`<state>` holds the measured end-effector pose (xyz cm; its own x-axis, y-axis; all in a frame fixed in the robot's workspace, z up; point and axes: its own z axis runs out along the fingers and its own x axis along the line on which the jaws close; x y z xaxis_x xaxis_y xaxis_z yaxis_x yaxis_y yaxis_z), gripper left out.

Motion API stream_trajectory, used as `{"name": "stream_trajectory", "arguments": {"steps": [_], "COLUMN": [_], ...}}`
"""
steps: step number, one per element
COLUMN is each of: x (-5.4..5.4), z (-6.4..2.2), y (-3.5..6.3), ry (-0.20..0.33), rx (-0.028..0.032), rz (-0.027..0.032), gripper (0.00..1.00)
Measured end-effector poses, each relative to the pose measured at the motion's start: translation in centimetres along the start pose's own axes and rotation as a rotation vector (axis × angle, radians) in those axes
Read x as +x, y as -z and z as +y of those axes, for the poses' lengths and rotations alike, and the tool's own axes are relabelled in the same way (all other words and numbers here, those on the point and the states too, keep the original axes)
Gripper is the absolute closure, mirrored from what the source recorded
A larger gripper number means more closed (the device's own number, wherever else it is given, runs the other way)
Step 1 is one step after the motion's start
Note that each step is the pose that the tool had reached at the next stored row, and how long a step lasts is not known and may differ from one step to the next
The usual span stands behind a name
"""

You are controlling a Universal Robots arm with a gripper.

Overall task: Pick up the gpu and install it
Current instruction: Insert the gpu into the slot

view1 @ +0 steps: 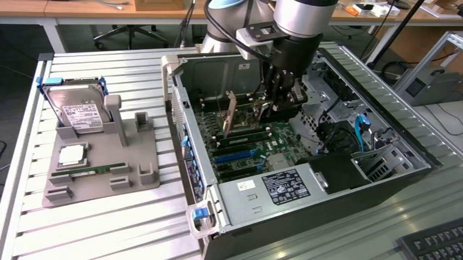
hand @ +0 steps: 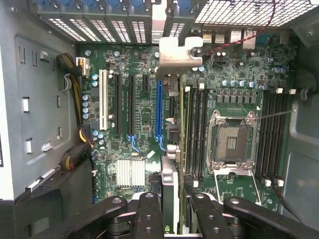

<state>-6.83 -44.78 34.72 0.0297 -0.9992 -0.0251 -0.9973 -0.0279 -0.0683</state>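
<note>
Gpu (view1: 230, 115) stands on edge in my claw (view1: 276, 106), pinched inside the open computer case (view1: 405, 162), long axis along the motherboard (hand: 144, 114), silver bracket (hand: 174, 56) toward the case's rear wall.

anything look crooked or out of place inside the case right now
The thin green expansion card with a silver end bracket stands on edge over the green motherboard, held in the black gripper. It leans slightly instead of sitting square in a slot, so it looks not yet seated. Nothing looks spilled or damaged.
</note>
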Motion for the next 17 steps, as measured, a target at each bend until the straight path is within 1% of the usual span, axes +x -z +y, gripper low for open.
{"name": "stream_trajectory", "arguments": {"steps": [11, 15, 17], "x": [0.16, 0.17, 0.17], "z": [0.13, 0.14, 0.14], "y": [-0.18, -0.29, -0.35], "ry": [-0.001, -0.016, -0.037], "rx": [-0.0002, 0.0003, 0.0009], "rz": [0.0003, 0.0012, 0.0026], "gripper": [0.73, 0.73, 0.73]}}
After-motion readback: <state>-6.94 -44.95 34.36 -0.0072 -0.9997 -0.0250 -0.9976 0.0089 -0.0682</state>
